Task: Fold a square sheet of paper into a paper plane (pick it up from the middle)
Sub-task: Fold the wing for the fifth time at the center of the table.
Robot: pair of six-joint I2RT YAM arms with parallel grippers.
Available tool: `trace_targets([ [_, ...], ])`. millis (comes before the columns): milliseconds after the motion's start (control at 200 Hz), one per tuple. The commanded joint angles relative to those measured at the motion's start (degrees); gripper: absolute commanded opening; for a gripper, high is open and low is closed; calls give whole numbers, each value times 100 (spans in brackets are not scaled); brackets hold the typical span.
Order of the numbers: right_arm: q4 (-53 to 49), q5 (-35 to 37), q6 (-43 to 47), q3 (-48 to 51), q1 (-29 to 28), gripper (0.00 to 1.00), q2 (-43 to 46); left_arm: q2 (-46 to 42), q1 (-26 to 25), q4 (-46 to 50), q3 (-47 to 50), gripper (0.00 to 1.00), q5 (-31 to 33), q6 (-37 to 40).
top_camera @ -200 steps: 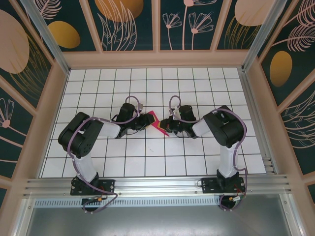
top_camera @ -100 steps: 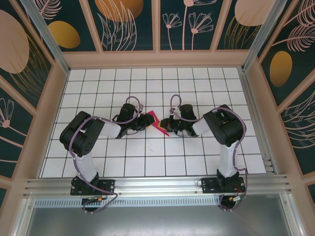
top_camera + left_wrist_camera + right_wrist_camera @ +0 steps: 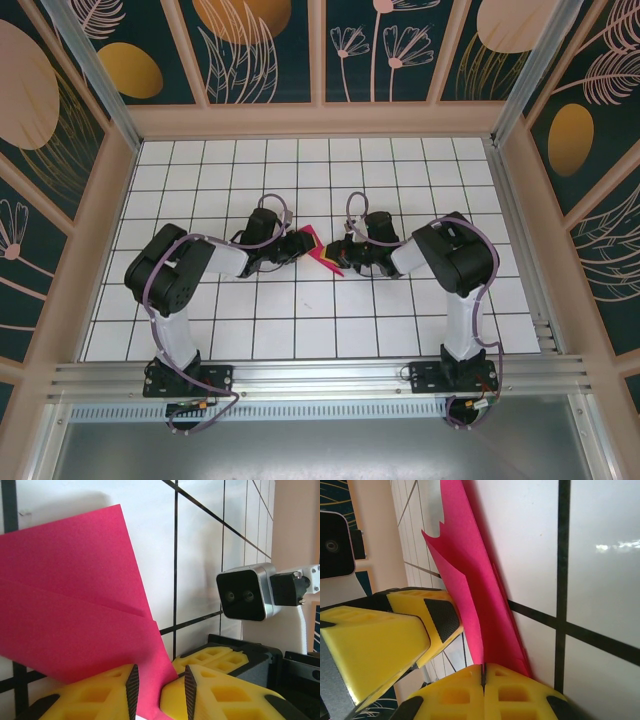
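The pink sheet of paper (image 3: 322, 250), folded into a narrow layered shape, lies between my two grippers at mid-table. My right gripper (image 3: 341, 258) is shut on its edge; in the right wrist view the paper (image 3: 470, 580) runs into the closed seam of the right gripper (image 3: 483, 669). My left gripper (image 3: 302, 244) meets the sheet from the left. In the left wrist view the folded paper (image 3: 75, 615) dips into the gap of the left gripper (image 3: 160, 675), whose pads stand apart without pinching it.
White grid-tiled table (image 3: 300, 320) with tall wood-framed patterned panels on three sides. The right arm's wrist camera (image 3: 245, 592) and yellow fingers (image 3: 215, 657) sit close beside the left gripper. One left finger (image 3: 410, 625) hangs near the paper in the right wrist view.
My left arm has edged slightly right toward the paper. The paper and the right gripper stay where they were.
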State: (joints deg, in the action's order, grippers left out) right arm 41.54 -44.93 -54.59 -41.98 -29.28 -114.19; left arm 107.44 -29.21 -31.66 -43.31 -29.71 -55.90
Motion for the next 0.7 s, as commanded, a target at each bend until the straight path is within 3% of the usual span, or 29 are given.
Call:
trace_targets([
  [0, -401, 85, 6, -39, 11, 0, -265, 146, -22, 266, -152, 33, 136, 215],
  [520, -614, 79, 148, -125, 1, 0, -296, 304, -24, 990, -426, 32, 489, 299],
  [695, -1045, 4, 626, -355, 1, 9, -233, 361, -23, 1423, -585, 31, 664, 340],
])
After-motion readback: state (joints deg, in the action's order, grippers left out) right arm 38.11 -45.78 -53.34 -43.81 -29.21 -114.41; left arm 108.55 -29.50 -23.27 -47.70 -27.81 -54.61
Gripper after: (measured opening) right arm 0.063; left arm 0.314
